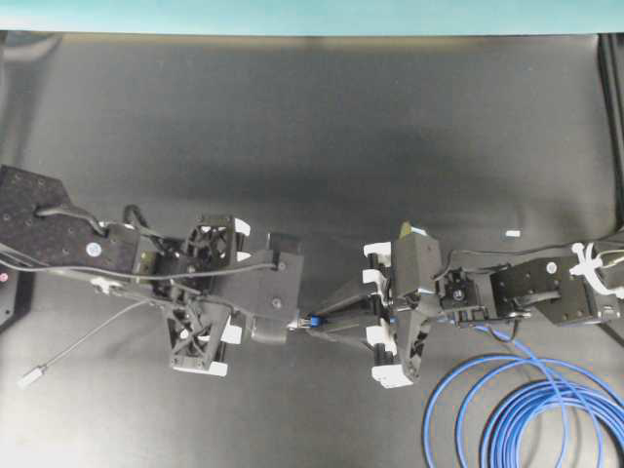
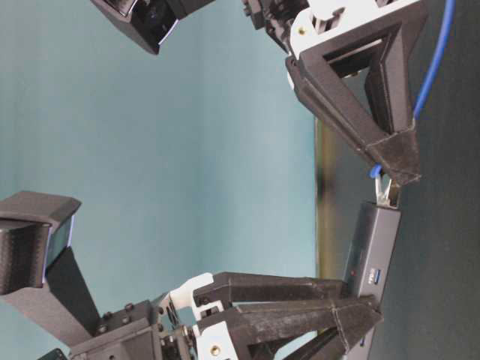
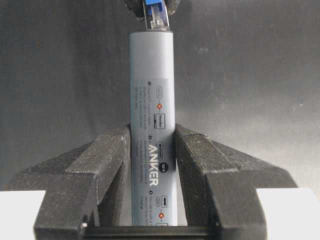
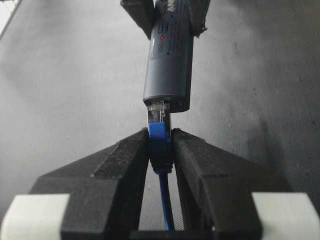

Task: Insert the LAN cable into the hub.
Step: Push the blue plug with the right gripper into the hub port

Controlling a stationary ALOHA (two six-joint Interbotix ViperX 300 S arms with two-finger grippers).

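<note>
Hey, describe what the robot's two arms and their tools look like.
Both arms are black, with loose black cables. The left tool and right tool have long triangular open-frame black fingers with rough textured pads, mounted on white blocks.

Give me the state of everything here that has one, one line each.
hub: held in the left gripper, lifted off the table.
LAN cable: plug end clamped in the right gripper, the rest coiled on the table.
plug: clear tip at the hub's end port; whether fully seated, cannot tell.
grey lead: lying loose on the table.
</note>
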